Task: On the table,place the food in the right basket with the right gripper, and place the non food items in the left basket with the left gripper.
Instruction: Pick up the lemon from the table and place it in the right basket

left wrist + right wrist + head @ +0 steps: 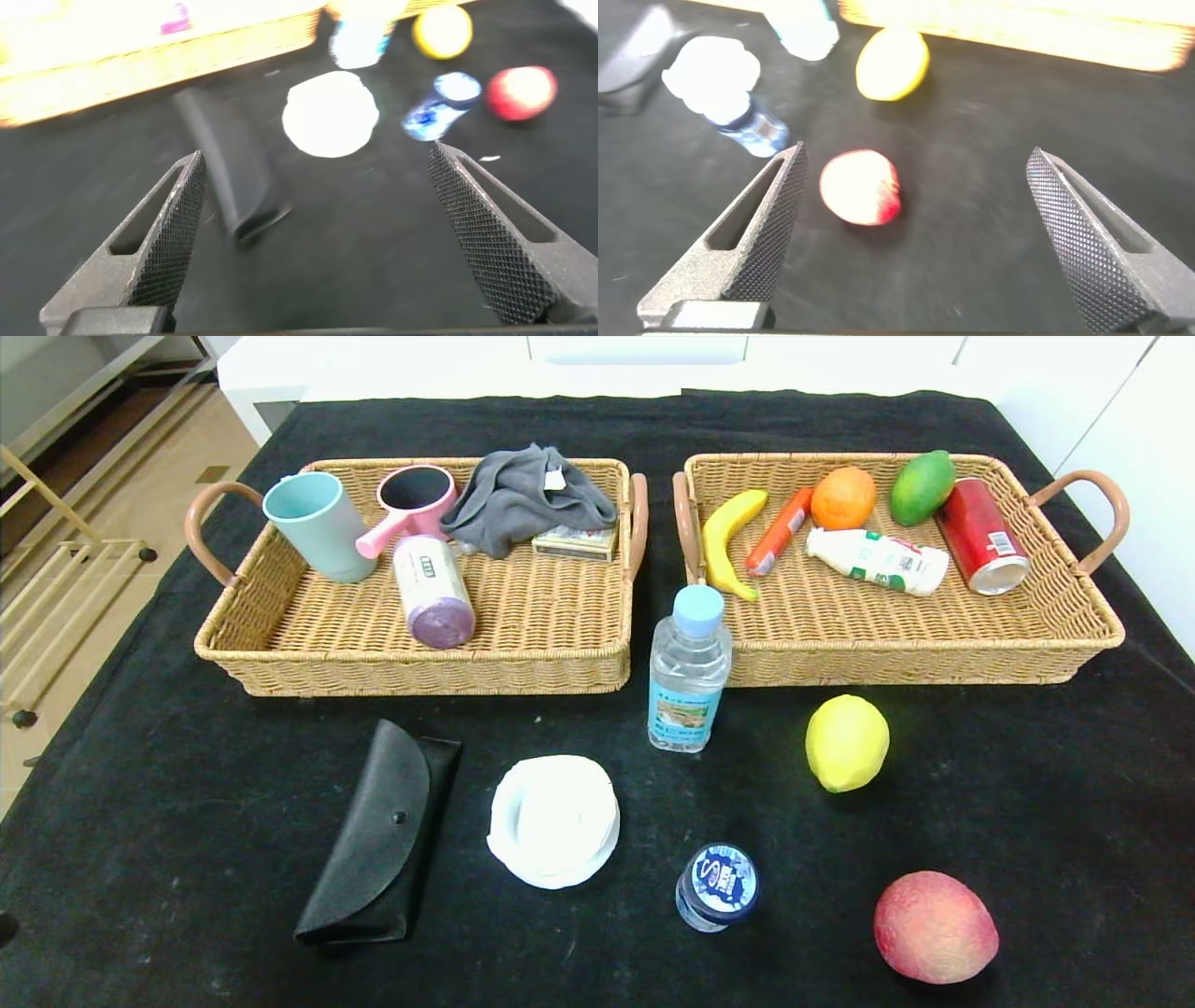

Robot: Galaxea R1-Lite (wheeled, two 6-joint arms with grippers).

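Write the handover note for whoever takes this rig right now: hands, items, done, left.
Left hand: open, empty, above the table near the glasses case.
Right hand: open, empty, raised, short of the peach.
On the black table, in front of the baskets: glasses case, white dish, upright water bottle, lemon, small blue-capped bottle, peach.
Done: none of these six is in a basket yet.
Left: right hand puts water bottle, lemon, small bottle and peach into the right basket; left hand puts glasses case and dish into the left basket.
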